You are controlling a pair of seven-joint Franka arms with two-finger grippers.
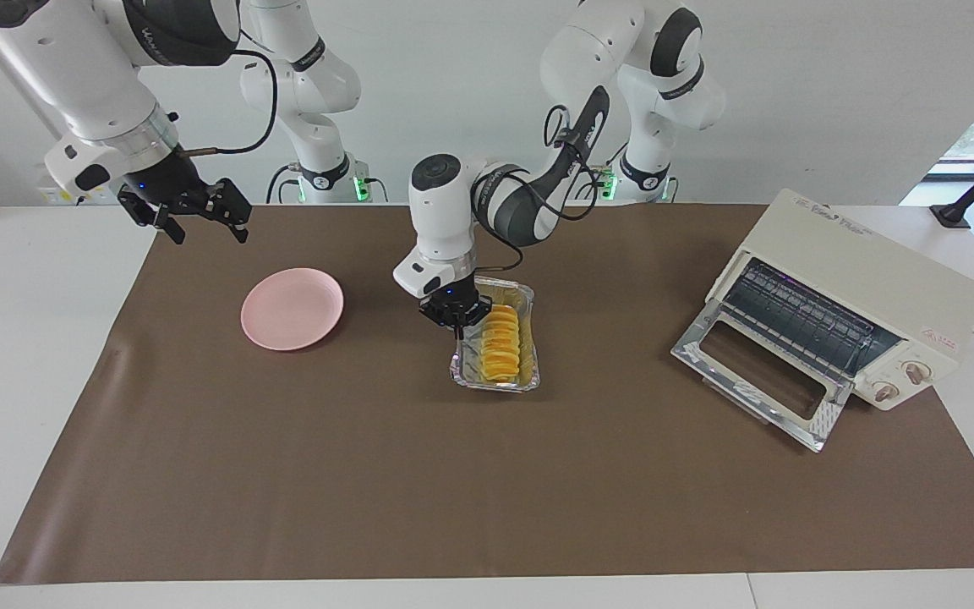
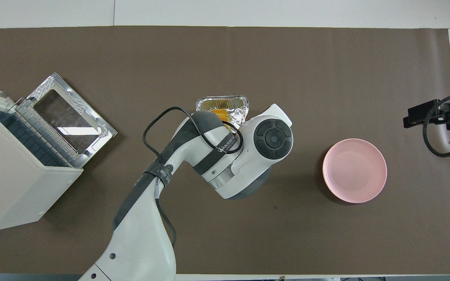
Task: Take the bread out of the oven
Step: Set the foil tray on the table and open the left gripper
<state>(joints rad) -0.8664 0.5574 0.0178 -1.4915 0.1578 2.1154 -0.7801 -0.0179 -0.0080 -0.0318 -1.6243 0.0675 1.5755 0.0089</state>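
Facing view
Oven (image 1: 855,300): cream-white, at the left arm's end of the table, on the brown mat (image 1: 487,474). Glass door (image 1: 762,372) dropped flat; wire rack (image 1: 800,317) visible inside, nothing seen on it.
Bread (image 1: 501,342): golden, ridged loaf lying in the foil tray (image 1: 495,382) at mid-table, outside the oven and well apart from it.
Left gripper (image 1: 456,326): pointing down at the tray end nearer the robots, tips at the tray's rim just beside the bread. Jaws: shut.
Plate (image 1: 292,309): pink, empty, toward the right arm's end, well apart from the tray.
Right gripper (image 1: 206,227): raised in the air over the mat's edge near the plate, arm waiting. Jaws: spread wide, holding nothing.

Overhead view
Oven (image 2: 14,179): door (image 2: 70,113) open, lying flat on the mat (image 2: 225,58).
Foil tray (image 2: 209,104): only the end farther from the robots shows; the rest is covered by the left arm.
Bread (image 2: 222,113): a small yellow patch visible in the tray.
Left gripper: hidden under its own wrist.
Plate (image 2: 354,170): bare.
Right gripper (image 2: 424,113): at the mat's edge, over the table near the plate.
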